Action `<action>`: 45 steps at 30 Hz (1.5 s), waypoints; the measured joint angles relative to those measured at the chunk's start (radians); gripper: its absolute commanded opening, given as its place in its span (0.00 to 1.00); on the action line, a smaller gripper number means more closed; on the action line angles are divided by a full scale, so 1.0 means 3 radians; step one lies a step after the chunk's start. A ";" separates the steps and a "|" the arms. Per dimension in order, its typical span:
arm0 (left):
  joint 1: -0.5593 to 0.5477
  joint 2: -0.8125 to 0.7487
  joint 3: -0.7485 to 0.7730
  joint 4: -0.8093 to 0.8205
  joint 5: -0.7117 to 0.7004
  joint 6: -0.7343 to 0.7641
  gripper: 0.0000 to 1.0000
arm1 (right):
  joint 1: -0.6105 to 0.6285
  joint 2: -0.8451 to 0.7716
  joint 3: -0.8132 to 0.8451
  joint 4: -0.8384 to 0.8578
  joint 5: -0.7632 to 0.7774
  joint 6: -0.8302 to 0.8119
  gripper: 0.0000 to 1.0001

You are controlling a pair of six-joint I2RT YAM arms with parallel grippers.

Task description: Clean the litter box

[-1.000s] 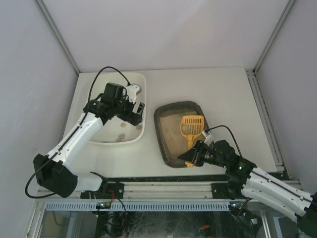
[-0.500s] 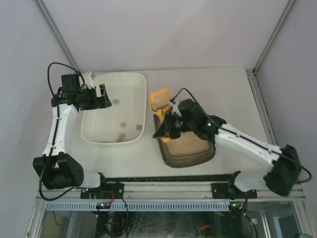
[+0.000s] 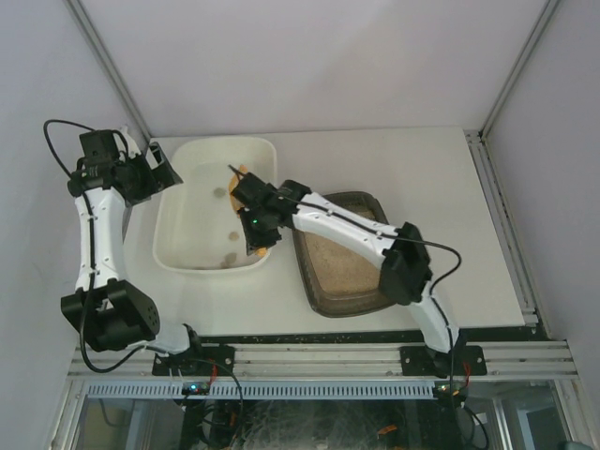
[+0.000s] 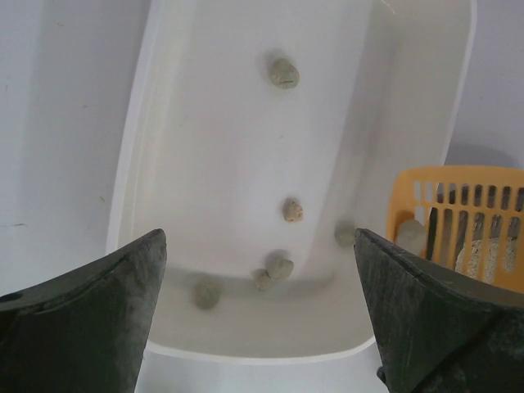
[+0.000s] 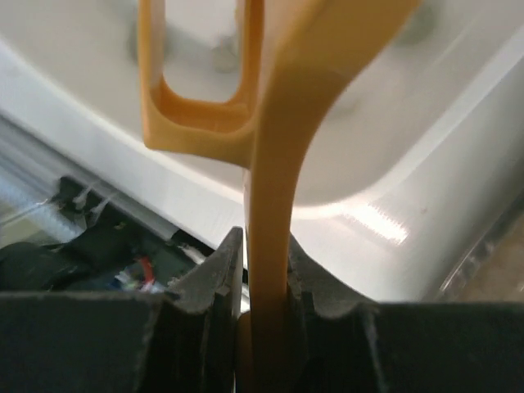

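The white tub [image 3: 192, 202] by the tabletop's left edge holds several greyish clumps [image 4: 284, 73]. The litter box [image 3: 349, 310] sits mid-table just right of it, filled with sandy litter, its long axis running from near edge to far edge. The right gripper [image 5: 264, 246] is clamped on the orange scoop [image 5: 274, 205] — half a second ago over the box's far-left corner, now over the tub. The left gripper [image 4: 260, 237] gapes wide and empty — now nearer the far-left corner.
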 measured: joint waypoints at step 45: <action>0.0018 -0.0149 -0.0172 0.0036 0.0456 0.0894 1.00 | 0.0796 0.0928 0.1002 -0.1432 0.3006 -0.1912 0.00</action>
